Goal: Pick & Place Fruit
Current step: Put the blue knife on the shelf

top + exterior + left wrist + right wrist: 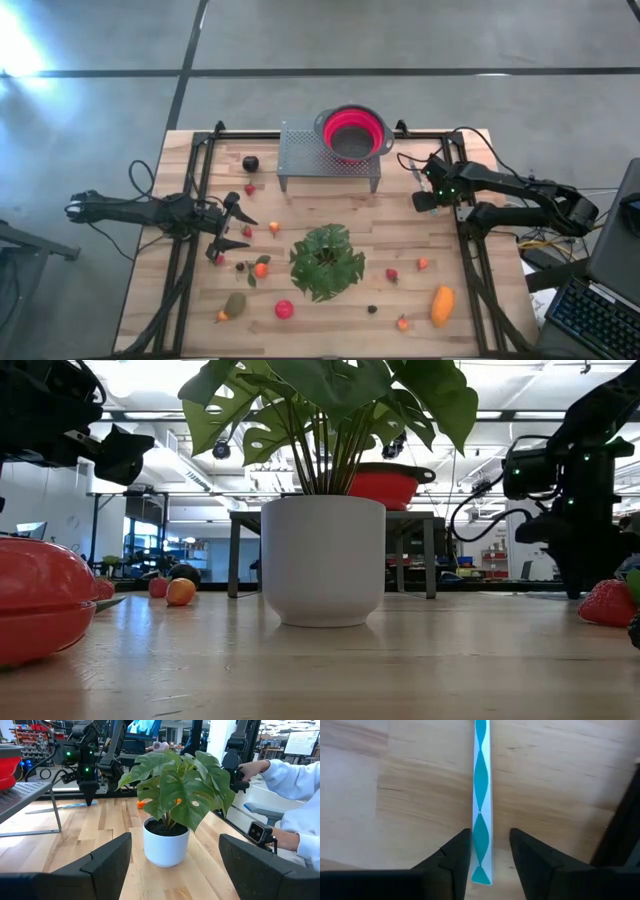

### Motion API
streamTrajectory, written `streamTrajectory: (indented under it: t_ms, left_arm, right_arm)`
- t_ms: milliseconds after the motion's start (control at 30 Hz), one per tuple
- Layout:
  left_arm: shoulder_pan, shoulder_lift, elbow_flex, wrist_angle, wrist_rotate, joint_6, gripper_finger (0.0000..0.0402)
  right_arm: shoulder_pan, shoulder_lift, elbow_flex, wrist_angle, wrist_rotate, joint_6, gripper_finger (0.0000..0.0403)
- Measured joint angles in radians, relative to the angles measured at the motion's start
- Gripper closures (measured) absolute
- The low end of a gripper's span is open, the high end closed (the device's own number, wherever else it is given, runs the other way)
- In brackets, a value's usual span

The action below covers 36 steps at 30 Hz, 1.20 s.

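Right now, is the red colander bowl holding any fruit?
Cannot tell for sure. The red colander bowl sits upright on the metal stand; no fruit shows inside from above.

Grey concrete floor [420,35] (glare patch), wooden table [400,215], ceiling lights [530,415]

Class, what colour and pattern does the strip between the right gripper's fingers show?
The strip is white with teal diamond shapes, clearest in the right wrist view.
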<state>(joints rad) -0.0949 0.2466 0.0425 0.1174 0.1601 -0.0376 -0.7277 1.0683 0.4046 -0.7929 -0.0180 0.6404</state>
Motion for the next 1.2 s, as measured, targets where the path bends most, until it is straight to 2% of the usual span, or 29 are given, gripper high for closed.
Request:
streamTrajectory:
  t_ms: [433, 700, 933, 1200]
  left_arm:
    - [0.000, 0.000, 0.000, 0.000, 0.000, 0.000, 0.0096]
    - [0.000, 0.000, 0.000, 0.000, 0.000, 0.000, 0.0096]
    - [0.000, 0.000, 0.000, 0.000, 0.000, 0.000, 0.0096]
    - [0.000, 0.000, 0.000, 0.000, 0.000, 0.000, 0.0096]
  right_arm:
    - [0.000, 0.000, 0.000, 0.001, 0.011, -0.010, 0.0357]
    - [0.001, 0.001, 0.000, 0.006, 0.023, 0.007, 0.0344]
    - [0.002, -0.009, -0.001, 0.006, 0.035, 0.008, 0.0359]
    - [0.001, -0.095, -0.005, 0.033, 0.048, 0.012, 0.0349]
